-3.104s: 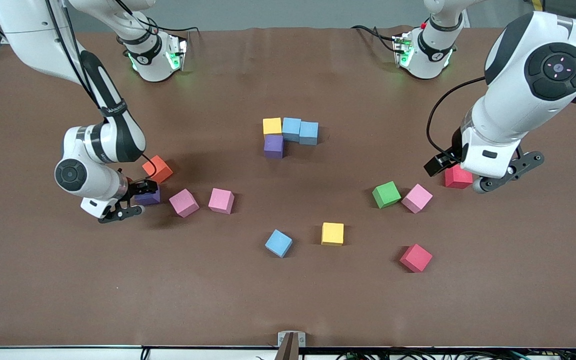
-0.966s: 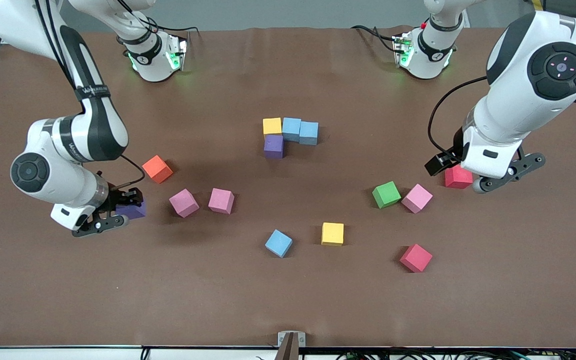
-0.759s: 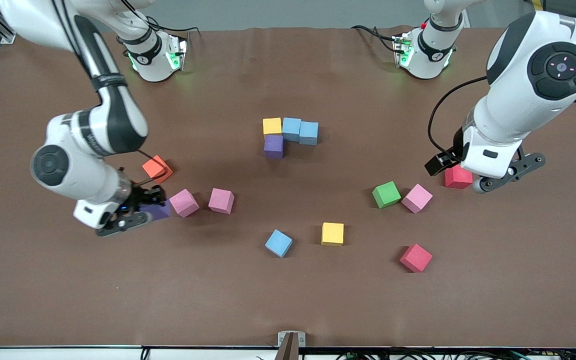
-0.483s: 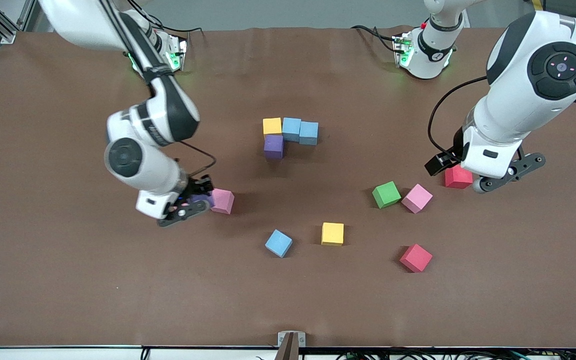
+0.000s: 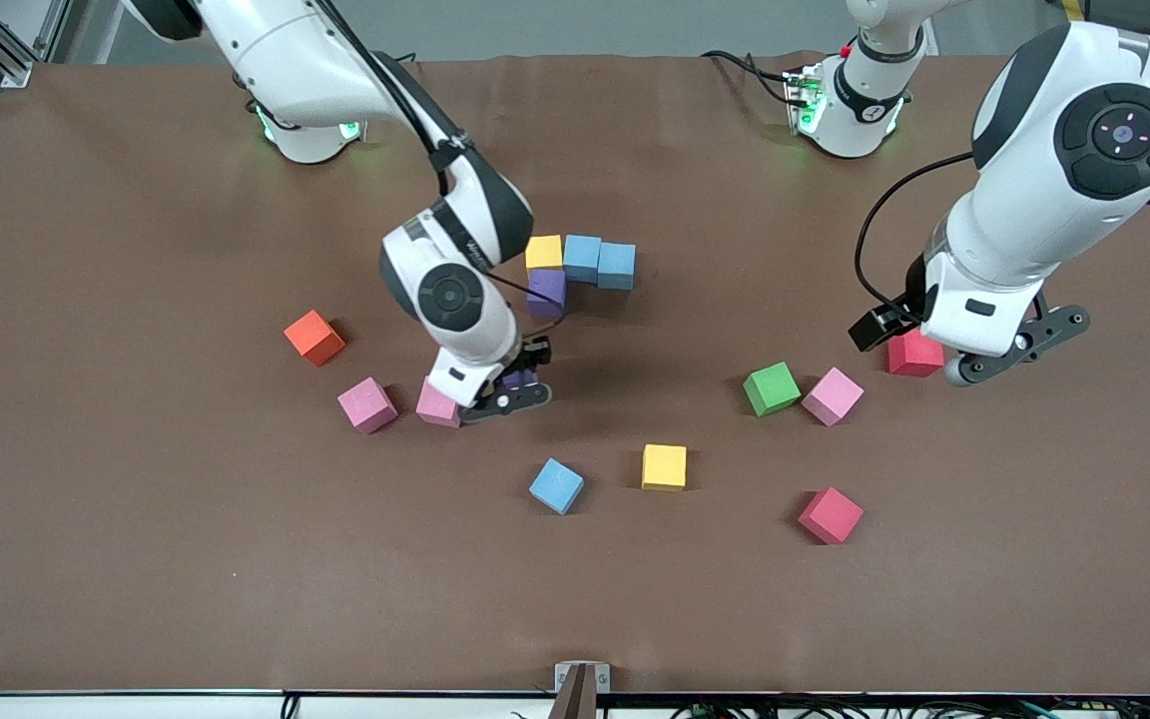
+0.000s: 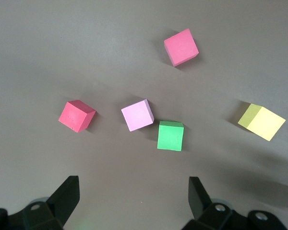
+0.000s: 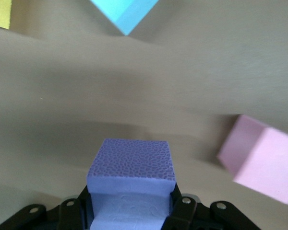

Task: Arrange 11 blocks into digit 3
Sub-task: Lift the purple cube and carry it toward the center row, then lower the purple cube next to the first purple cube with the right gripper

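Four blocks [image 5: 579, 262] sit joined at upper centre of the front view, yellow, two blue and a purple one under the yellow: the start of the digit 3. A second ago the right gripper [image 5: 515, 387] was near the desk's [image 5: 136, 559] left edge; now it hangs at centre frame over bare desk below that cluster, fingers pinching a purple block [image 5: 517, 378]. The left gripper [image 5: 999, 355] has not moved, fingers spread over a red block [image 5: 911, 354] at right. Open room fills the lower band and left side. No writing is readable.

Left wrist view: red, pink [image 6: 138, 115] and green [image 6: 170, 135] blocks lie apart on bare desk.

Right wrist view: the purple block fills the bottom centre, clamped.
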Controlling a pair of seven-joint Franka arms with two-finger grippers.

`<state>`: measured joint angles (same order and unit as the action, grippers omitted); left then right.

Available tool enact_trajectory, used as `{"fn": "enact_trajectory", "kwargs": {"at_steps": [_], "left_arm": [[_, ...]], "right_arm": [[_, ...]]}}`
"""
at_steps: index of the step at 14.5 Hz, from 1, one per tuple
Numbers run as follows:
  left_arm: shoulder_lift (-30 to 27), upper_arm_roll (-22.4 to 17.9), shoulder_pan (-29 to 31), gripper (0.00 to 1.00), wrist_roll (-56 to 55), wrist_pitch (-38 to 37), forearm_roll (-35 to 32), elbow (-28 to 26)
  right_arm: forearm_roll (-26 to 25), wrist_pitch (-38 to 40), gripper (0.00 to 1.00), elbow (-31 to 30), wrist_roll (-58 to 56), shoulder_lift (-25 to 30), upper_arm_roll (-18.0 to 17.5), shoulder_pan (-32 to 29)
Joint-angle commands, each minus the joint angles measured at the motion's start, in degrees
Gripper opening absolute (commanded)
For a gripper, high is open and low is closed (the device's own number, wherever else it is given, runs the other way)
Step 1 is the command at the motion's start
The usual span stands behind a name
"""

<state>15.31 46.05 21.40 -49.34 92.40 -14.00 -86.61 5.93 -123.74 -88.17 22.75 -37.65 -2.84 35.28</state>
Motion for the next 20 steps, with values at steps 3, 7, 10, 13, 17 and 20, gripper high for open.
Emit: {"fn": "enact_trajectory", "kwargs": {"at_steps": [3,7,10,13,17,20], "left_arm": [[-0.54,0.27,0.31,1.00,1.00,-0.56,-0.15,0.48],[-0.54,0.27,0.31,1.00,1.00,-0.47,-0.15,0.57],[-0.54,0.27,0.31,1.00,1.00,-0.56,-0.24,0.48],[-0.54,0.18,0.40,1.00,1.09,-0.47,-0.15,0.48],[-0.54,0.27,0.31,1.00,0.91,-0.47,-0.24,0.48],[-0.19,0.27,0.14,1.00,1.00,-0.56,-0.15,0.57]], "right_arm": [[1.01,-0.18,0.08,0.99,2.47,-2.07,0.55,3.30],[1.01,0.43,0.08,-1.91,2.56,-1.90,0.55,5.32],[1.01,0.43,0.08,-3.85,2.56,-1.63,0.55,5.32],[1.01,0.61,0.08,-3.94,2.65,-1.72,0.55,5.33],[1.01,1.14,0.08,-4.38,2.65,-1.81,0.55,5.59],[1.10,1.14,0.09,-4.38,2.65,-1.81,0.55,5.68]]}}
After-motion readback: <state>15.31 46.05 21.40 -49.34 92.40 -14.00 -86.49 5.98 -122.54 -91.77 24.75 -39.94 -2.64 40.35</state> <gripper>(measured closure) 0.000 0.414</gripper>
